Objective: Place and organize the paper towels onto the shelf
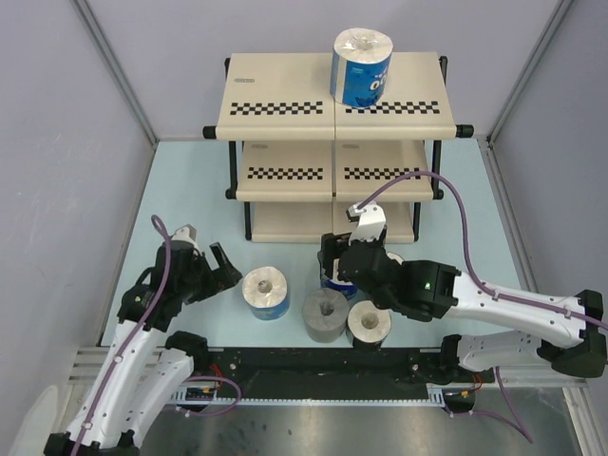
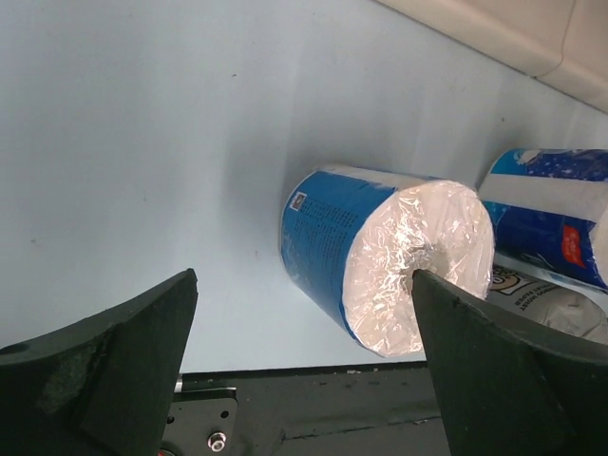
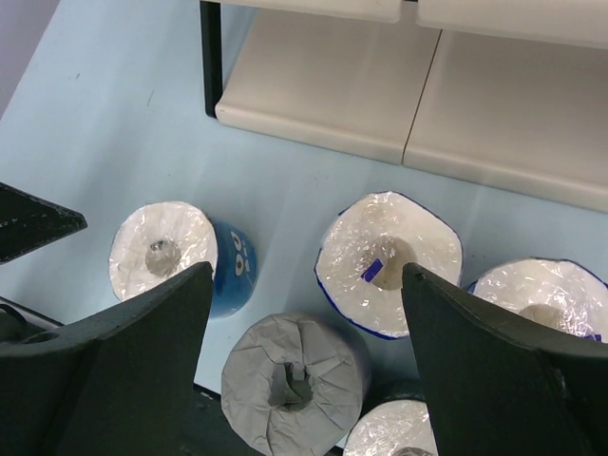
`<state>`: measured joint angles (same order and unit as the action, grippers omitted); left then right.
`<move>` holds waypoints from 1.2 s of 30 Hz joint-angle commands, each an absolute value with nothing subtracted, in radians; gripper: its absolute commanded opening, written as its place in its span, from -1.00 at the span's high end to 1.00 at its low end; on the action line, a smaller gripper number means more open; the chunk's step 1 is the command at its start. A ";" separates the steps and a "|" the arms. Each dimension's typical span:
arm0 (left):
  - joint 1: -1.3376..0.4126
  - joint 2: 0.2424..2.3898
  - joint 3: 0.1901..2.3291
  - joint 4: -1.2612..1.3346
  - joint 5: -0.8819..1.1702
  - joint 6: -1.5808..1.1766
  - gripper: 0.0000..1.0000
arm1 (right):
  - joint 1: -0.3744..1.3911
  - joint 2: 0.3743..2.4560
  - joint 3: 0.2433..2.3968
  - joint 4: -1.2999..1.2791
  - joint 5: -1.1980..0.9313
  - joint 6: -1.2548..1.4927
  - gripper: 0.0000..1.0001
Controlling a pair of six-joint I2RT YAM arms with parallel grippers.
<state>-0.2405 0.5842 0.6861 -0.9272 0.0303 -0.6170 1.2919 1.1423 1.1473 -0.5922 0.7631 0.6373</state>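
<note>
The shelf (image 1: 275, 90) stands at the back with one blue-wrapped paper towel roll (image 1: 361, 66) upright on its top board. The other paper towels stand on the table near the front. A blue roll (image 1: 266, 292) is just right of my open, empty left gripper (image 1: 223, 266); it fills the left wrist view (image 2: 380, 256) ahead of the gripper (image 2: 302, 276). My right gripper (image 1: 340, 256) is open and empty, hovering over the cluster (image 3: 306, 270): the grey roll (image 3: 294, 380), a blue roll (image 3: 389, 261), another blue roll (image 3: 537, 294) and a dark-wrapped roll (image 3: 394, 432).
The shelf's lowest board (image 3: 332, 85) lies just beyond the cluster. The black base rail (image 1: 313, 361) runs along the table's front edge, just in front of the rolls. Grey walls close in both sides. The right arm's purple cable (image 1: 456, 209) arcs in front of the shelf's right side.
</note>
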 commanded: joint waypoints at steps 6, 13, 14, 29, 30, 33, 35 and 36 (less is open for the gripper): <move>-0.566 0.712 0.790 -0.905 -0.271 -0.767 -1.00 | 1.287 1.078 1.126 -0.600 0.807 0.673 -0.70; -0.632 0.735 0.736 -0.867 -0.282 -0.805 -0.99 | 1.281 1.046 1.109 -0.623 0.818 0.684 -0.70; -0.635 0.738 0.726 -0.864 -0.282 -0.805 -0.99 | 1.279 1.045 1.103 -0.621 0.818 0.684 -0.70; -0.706 0.830 0.657 -0.770 -0.279 -0.798 -0.86 | 1.256 1.029 1.083 -0.620 0.795 0.684 -0.71; -0.707 0.834 0.655 -0.766 -0.285 -0.799 -0.83 | 1.255 1.028 1.083 -0.621 0.796 0.684 -0.71; -0.712 0.851 0.650 -0.764 -0.307 -0.799 -0.78 | 1.255 1.022 1.081 -0.626 0.796 0.687 -0.70; -0.715 0.859 0.652 -0.765 -0.317 -0.804 -0.76 | 1.253 1.020 1.080 -0.624 0.796 0.689 -0.71; -0.715 0.862 0.652 -0.762 -0.322 -0.804 -0.76 | 1.253 1.019 1.078 -0.626 0.796 0.690 -0.71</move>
<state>-0.7052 0.8532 0.6544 -0.7933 -0.2737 -0.7864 1.2583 1.0451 1.0817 -0.6277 0.7708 0.6628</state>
